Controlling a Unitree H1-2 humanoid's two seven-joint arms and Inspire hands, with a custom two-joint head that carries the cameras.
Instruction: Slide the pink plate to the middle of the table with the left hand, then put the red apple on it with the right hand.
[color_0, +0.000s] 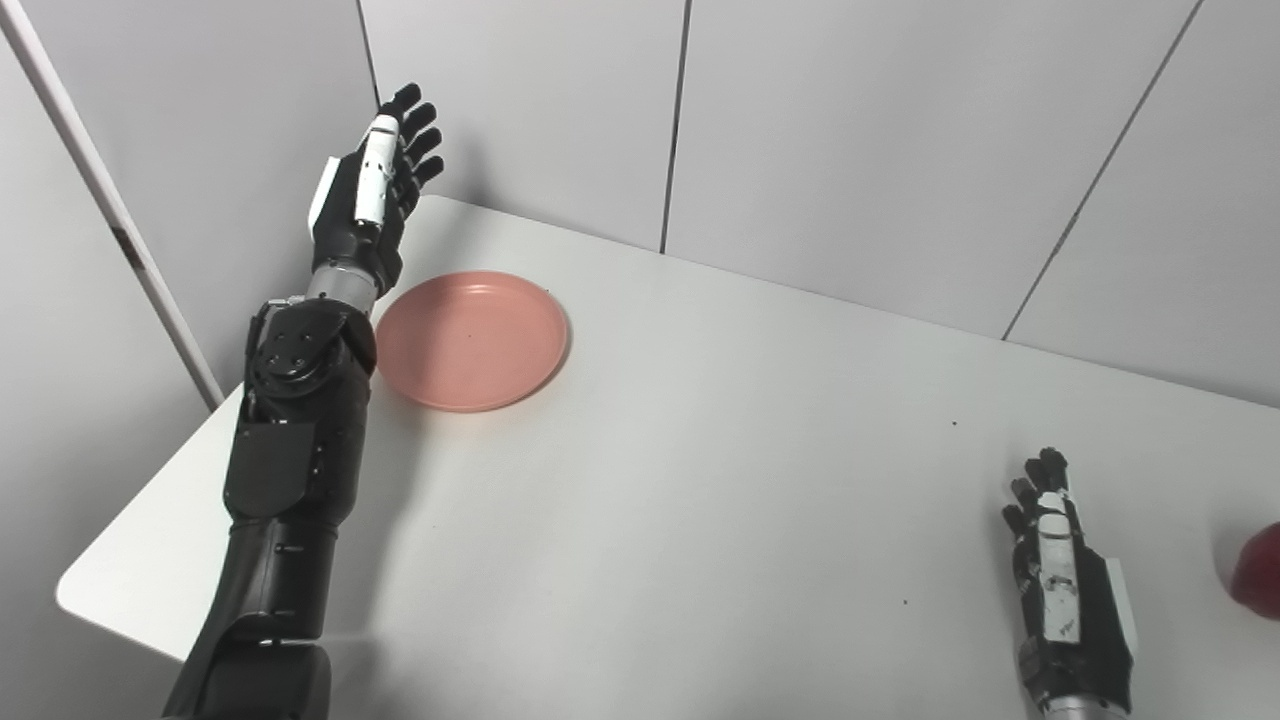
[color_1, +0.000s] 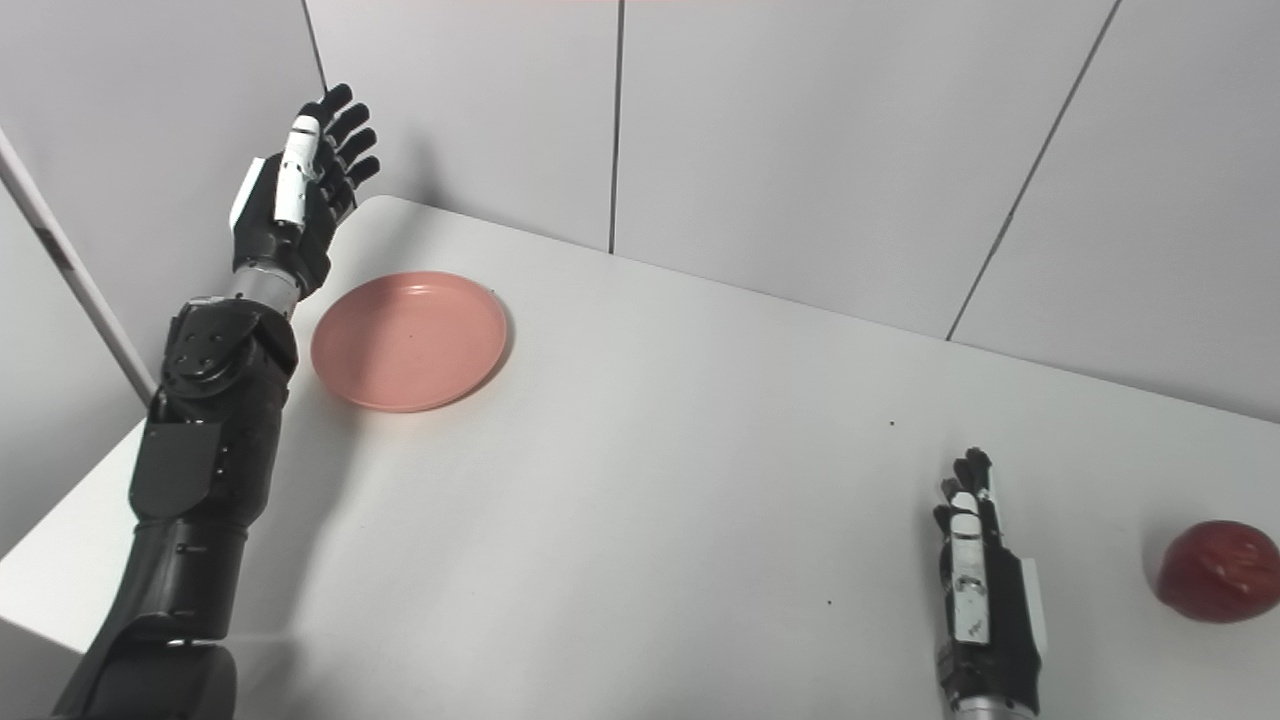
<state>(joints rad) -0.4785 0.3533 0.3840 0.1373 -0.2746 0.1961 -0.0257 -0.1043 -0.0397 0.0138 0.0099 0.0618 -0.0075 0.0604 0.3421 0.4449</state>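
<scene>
A plain white table (color_0: 700, 480) fills most of the frame, backed by pale grey wall panels (color_0: 850, 130) with dark seams. The pink plate (color_0: 471, 339) lies at the upper left, near the table's far corner. Just left of it the left hand (color_0: 375, 190) is raised, fingers straight and spread, holding nothing. At the lower right the right hand (color_1: 975, 580) rests empty, fingers extended. The red apple (color_1: 1218, 570) sits at the right edge.

Left hand (color_0: 375, 190) raised on an extended black forearm, fingers straight and apart, empty. Right hand (color_1: 975, 590) low, fingers extended, holding nothing.
</scene>
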